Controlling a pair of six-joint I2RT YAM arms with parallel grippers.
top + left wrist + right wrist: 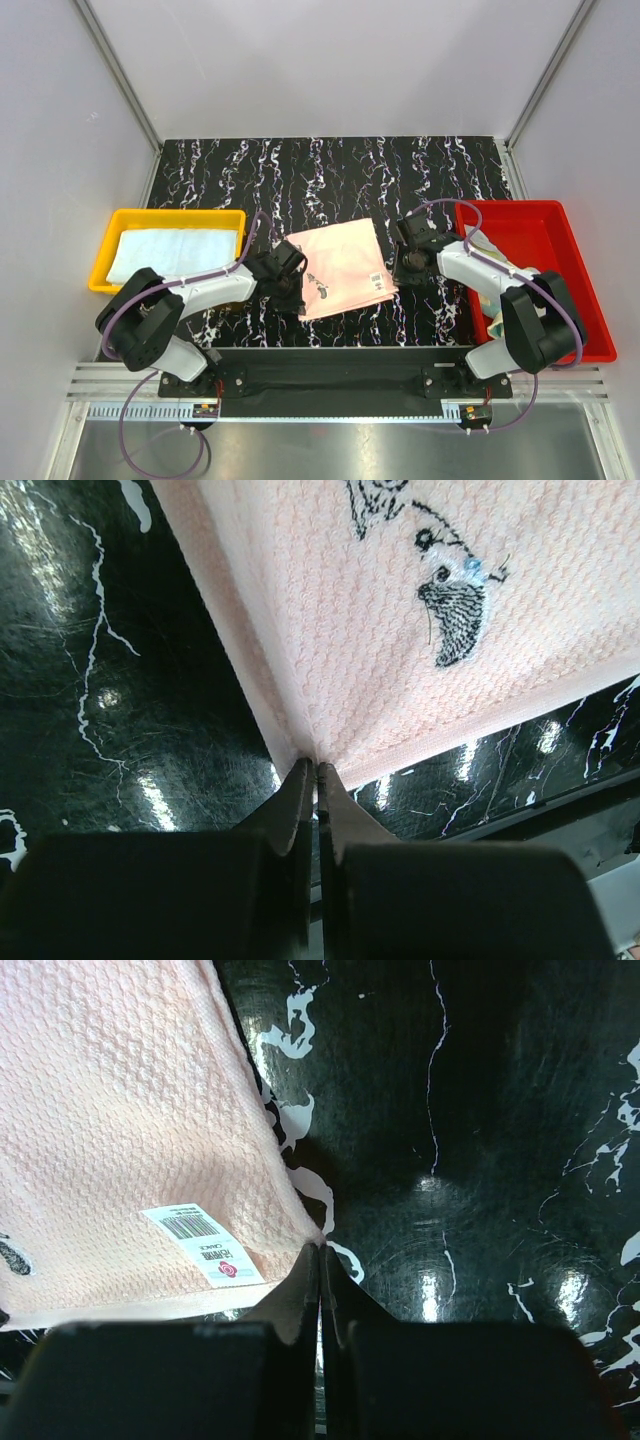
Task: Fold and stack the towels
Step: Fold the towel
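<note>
Pink towel [342, 265] corners pinched by left hand [317, 775], right hand [320, 1255].

pink towel [340, 265]: flat, askew, in the middle, dark embroidery, barcode label | light blue towel [172, 248]: folded, in yellow tray [180, 213] | pale towel [480, 244]: crumpled, in red tray [545, 235]

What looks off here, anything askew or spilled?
Only the pink towel: it lies skewed to the table edge, its two near corners pinched by the left hand and right hand. Nothing spilled or torn that I can see.
</note>
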